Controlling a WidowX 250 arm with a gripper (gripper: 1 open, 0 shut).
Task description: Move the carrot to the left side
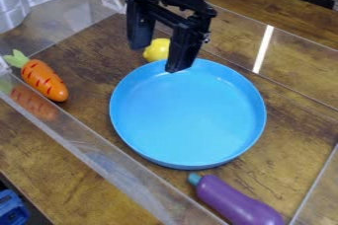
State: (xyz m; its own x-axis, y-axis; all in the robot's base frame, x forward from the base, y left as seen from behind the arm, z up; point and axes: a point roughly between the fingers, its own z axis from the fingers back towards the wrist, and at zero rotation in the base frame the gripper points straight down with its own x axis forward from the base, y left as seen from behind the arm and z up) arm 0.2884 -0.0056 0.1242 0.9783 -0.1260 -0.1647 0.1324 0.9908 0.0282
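Observation:
The carrot (40, 77), small and orange with dark grooves and a green top, lies at the far left of the wooden table, close to the clear wall. My gripper (160, 51) hangs well to its right, above the far rim of the blue plate (188, 115). Its two black fingers (183, 49) are spread apart with nothing between them. A small yellow round fruit (157, 49) shows behind the fingers.
A purple eggplant (238, 201) lies at the front right, beside the plate's near rim. Clear plastic walls (79, 140) ring the wooden table.

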